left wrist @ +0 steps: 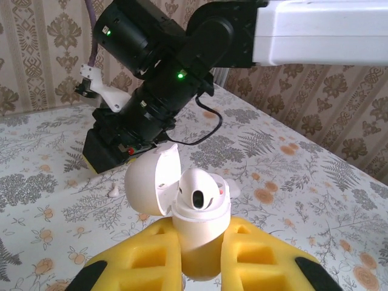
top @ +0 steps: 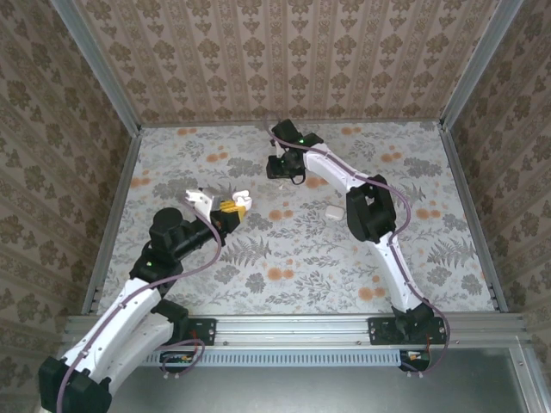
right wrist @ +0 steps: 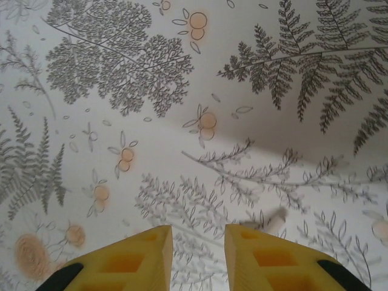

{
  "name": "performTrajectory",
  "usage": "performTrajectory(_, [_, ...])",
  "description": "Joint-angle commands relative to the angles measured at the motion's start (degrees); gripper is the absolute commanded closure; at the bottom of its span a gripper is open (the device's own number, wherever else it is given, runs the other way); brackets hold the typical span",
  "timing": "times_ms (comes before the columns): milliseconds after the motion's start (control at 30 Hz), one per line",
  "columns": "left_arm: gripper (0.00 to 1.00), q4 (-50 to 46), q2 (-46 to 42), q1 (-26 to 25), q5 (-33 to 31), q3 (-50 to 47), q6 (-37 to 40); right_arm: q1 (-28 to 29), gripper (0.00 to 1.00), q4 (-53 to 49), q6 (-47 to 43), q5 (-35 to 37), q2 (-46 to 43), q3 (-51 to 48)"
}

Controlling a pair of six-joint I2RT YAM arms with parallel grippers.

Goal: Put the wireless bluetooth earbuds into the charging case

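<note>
Left end effector (left wrist: 200, 264) clamps the open, glossy white pebble-shaped plastic charging case (left wrist: 200, 233); the parted, empty right end effector (right wrist: 197, 242) should first centre over what looks like a small white earbud (right wrist: 276, 219) lying just ahead-right of it.

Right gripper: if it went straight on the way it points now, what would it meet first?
Probably the flowered table cover, directly ahead of the right gripper with nothing between. A small blurred white thing lies beside one finger, seemingly just off that line.
</note>
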Motion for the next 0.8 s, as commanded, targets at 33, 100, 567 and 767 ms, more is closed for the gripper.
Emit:
performTrajectory(33, [1.00, 2.27, 0.11, 0.74, 1.55, -0.28, 0.66, -0.63, 0.72, -4.76, -2.55, -2.74, 4.43, 5.54])
performTrajectory(100, [1.00, 2.22, 0.18, 0.75, 1.75, -0.32, 0.68, -0.80, 0.73, -5.06, -3.05, -2.83, 5.15, 5.95])
performTrajectory(567, [1.00, 2.54, -1.92, 0.76, 2.31, -0.72, -1.41, -1.09, 0.77, -8.30, -2.88, 0.07, -0.57, -5.42])
performTrajectory(767, [1.00, 2.75, -3.18, 0.75, 2.47, -1.09, -2.51, -0.83, 0.78, -5.39, -0.06, -1.45, -7.69, -17.81])
